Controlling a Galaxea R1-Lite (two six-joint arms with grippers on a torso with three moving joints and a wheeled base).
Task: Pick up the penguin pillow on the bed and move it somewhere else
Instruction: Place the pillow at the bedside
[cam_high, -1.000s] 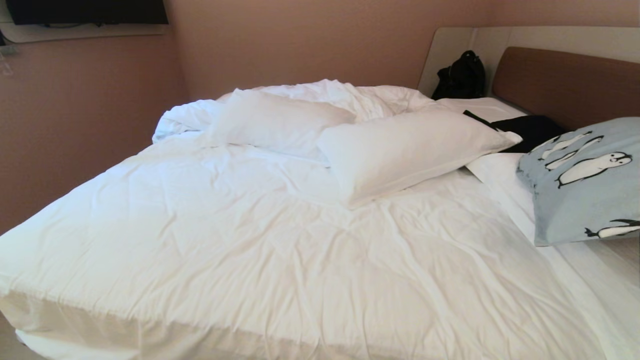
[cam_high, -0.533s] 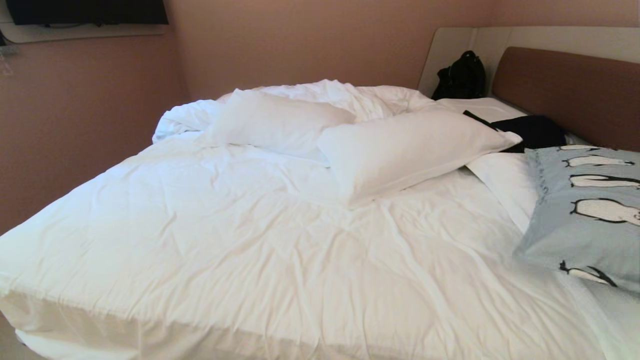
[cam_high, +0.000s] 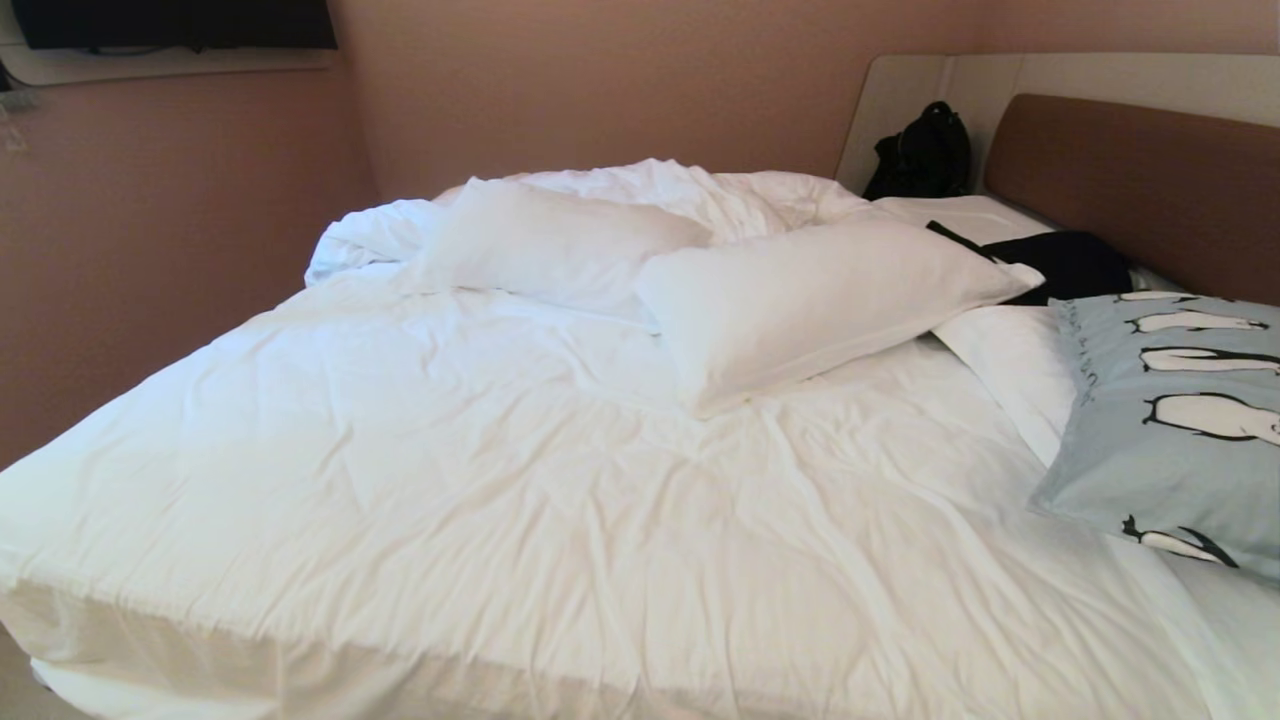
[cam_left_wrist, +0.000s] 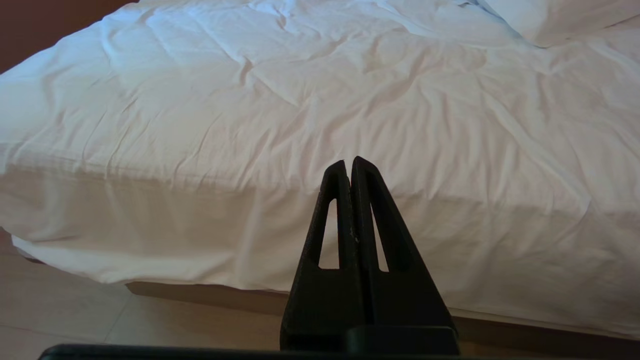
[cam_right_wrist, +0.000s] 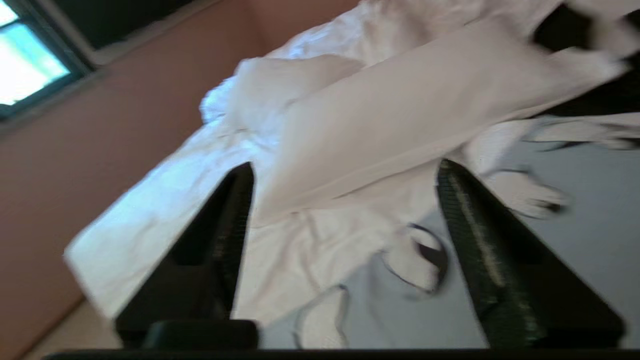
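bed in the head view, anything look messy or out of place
Yes. The bed is unmade: its duvet is bunched against the far wall, and two white pillows lie askew mid-bed. The penguin pillow lies flat at the right edge. Dark clothing is strewn near the headboard, and a black bag sits in the corner.

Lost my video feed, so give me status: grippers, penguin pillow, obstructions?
Right gripper open, empty, above penguin pillow. Left gripper shut, parked off the bed. Pillow flat near headboard. Nothing obstructing.

Pale blue-grey pillow (cam_high: 1170, 440) printed with black-and-white penguins; white bed (cam_high: 520, 480) and plain pillows (cam_high: 810, 300); brown headboard (cam_high: 1140, 180); black bag (cam_high: 920, 155); pinkish-brown walls (cam_high: 600, 90).
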